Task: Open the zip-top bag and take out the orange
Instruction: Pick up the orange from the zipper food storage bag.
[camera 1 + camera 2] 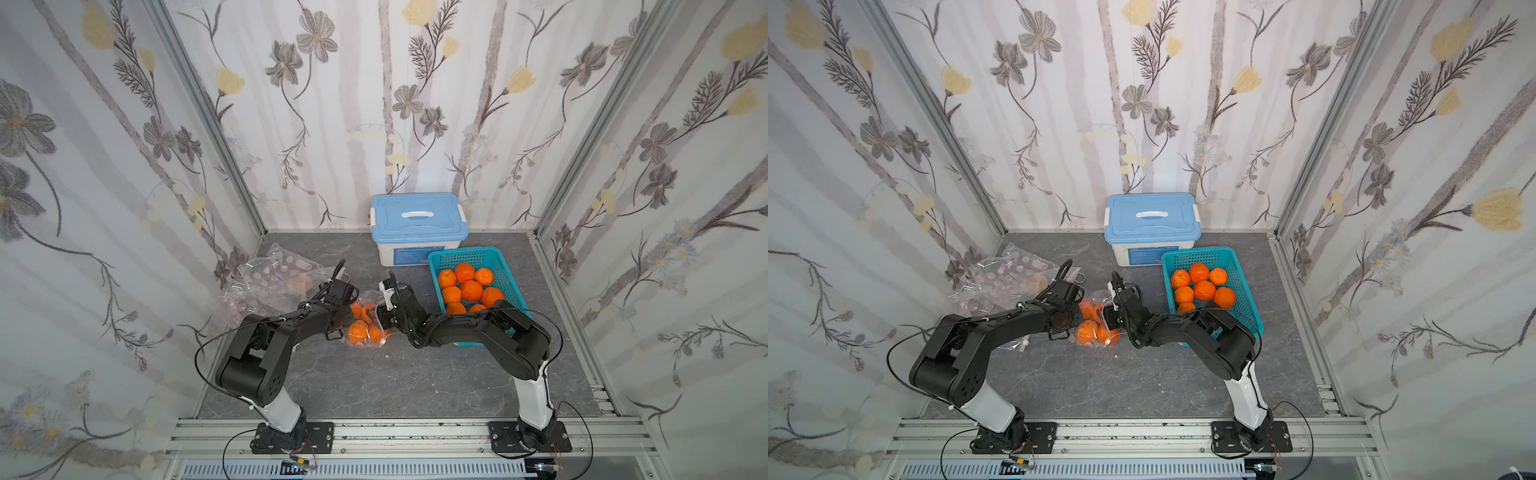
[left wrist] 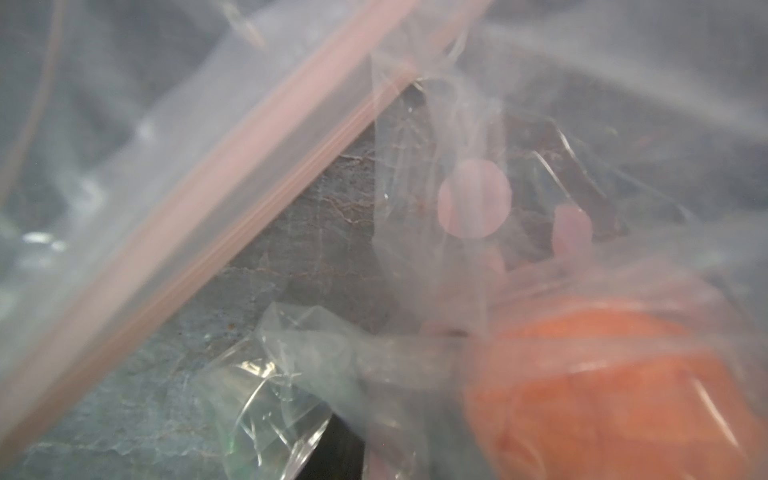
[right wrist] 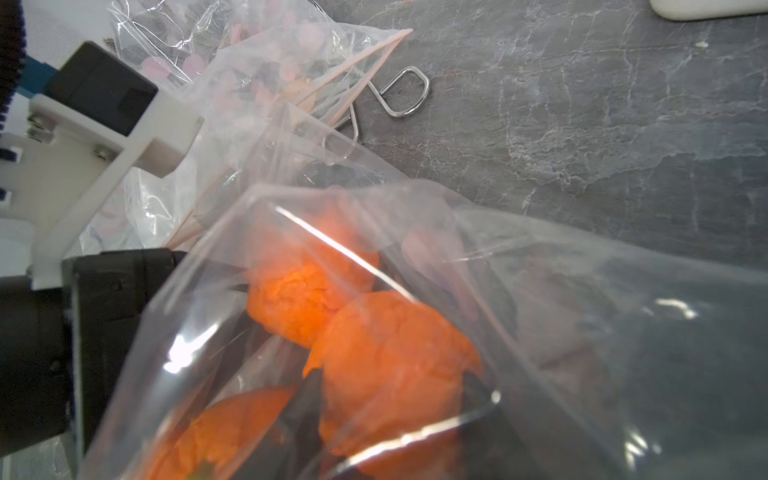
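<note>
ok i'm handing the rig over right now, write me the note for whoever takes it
Left gripper: at the zip-top bag's edge; grip unclear.
Right gripper: inside the bag, jaws either side of an orange; whether they have closed is unclear.
Bag lies between the arms, near the teal basket of oranges.
Done: bag mouth looks open.
Left: grip the orange, lift it out.

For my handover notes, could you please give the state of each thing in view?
zip-top bag: oranges inside, mouth unclear
storage box: lid on
basket: holds loose oranges
spare bags: crumpled in a heap
left gripper: at bag, jaws hidden
right gripper: same
</note>
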